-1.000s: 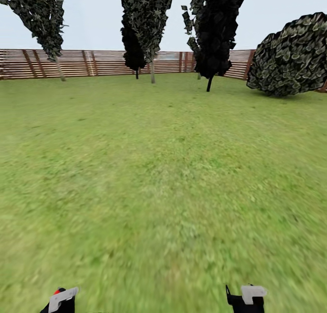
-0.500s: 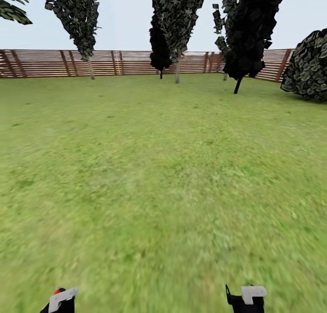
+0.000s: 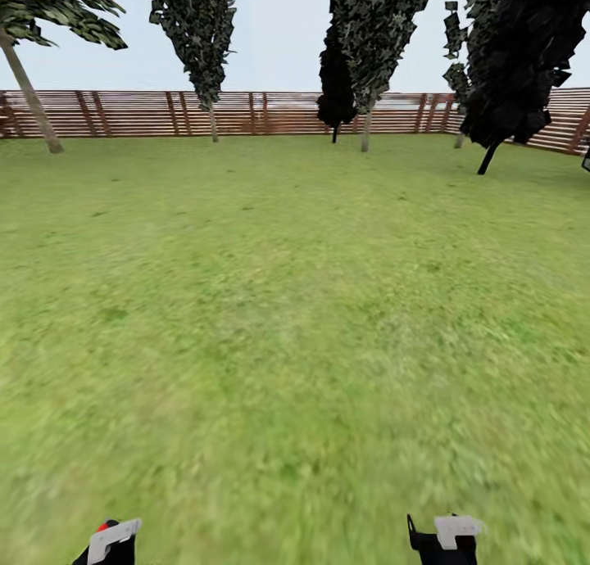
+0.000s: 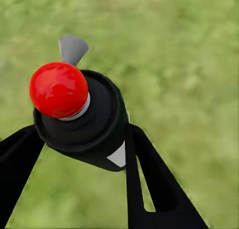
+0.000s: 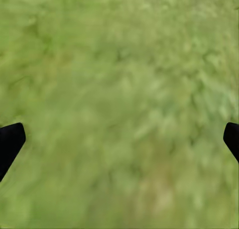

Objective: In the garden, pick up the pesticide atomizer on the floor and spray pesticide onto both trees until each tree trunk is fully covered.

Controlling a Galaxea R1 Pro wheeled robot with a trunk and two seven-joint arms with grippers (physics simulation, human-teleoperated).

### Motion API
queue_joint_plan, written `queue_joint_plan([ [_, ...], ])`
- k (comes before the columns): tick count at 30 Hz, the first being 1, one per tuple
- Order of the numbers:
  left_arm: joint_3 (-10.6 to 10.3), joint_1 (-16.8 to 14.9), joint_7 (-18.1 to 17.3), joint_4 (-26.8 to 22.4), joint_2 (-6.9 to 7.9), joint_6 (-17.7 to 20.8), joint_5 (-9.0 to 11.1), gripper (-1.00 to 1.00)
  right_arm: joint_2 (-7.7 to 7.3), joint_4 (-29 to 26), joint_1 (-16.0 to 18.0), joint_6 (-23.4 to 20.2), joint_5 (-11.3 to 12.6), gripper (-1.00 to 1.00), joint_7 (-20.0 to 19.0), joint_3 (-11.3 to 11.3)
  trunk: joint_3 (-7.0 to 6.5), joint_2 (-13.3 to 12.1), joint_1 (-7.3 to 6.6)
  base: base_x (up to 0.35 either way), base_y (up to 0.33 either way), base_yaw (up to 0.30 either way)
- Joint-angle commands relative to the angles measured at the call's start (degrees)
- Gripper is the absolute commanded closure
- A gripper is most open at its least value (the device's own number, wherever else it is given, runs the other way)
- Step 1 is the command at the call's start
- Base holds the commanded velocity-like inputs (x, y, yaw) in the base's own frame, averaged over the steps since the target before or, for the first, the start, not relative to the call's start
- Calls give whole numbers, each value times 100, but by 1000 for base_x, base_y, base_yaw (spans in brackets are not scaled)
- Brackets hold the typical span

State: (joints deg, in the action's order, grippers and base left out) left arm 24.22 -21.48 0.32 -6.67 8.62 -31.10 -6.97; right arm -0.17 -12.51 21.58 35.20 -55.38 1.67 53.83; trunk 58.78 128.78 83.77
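Head view: the lawn (image 3: 295, 303) fills most of the scene, a blurry green floor running back to a brown slatted fence (image 3: 262, 113). Along the fence stand several tall trees with dark ragged tops; one has a straight thin trunk (image 3: 365, 133) near the middle, another (image 3: 213, 123) stands further left. A leaning palm (image 3: 29, 90) rises at the far left, and a very dark tree (image 3: 516, 65) stands at the right.

At the lower edge, the left gripper (image 3: 111, 542) shows a pale finger with a red dot just beside it, and the right gripper (image 3: 447, 536) sits well apart from it on the other side.

In the left wrist view, the spray bottle (image 4: 87, 119) is gripped between the two black fingers (image 4: 149, 179), jaws closed against its dark body; its round red tip (image 4: 59, 89) faces the camera, over grass.

In the right wrist view, the black fingertips (image 5: 10, 142) sit at opposite edges, jaws spread wide and holding nothing, above grass.
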Motion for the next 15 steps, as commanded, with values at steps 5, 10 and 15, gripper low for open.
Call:
queue_joint_plan([
  [5,48,-5,3,8,-1,-18,-59,100,0,3,4,25,-61,-100,17,40,4,2,0,109,334,280],
  [10,48,-5,3,8,-1,-18,-59,100,0,3,4,26,-61,-100,17,40,4,2,0,111,334,280],
  [15,46,-5,88,8,-8,-26,-60,100,0,3,4,23,-61,-100,17,40,4,2,0,112,333,280],
])
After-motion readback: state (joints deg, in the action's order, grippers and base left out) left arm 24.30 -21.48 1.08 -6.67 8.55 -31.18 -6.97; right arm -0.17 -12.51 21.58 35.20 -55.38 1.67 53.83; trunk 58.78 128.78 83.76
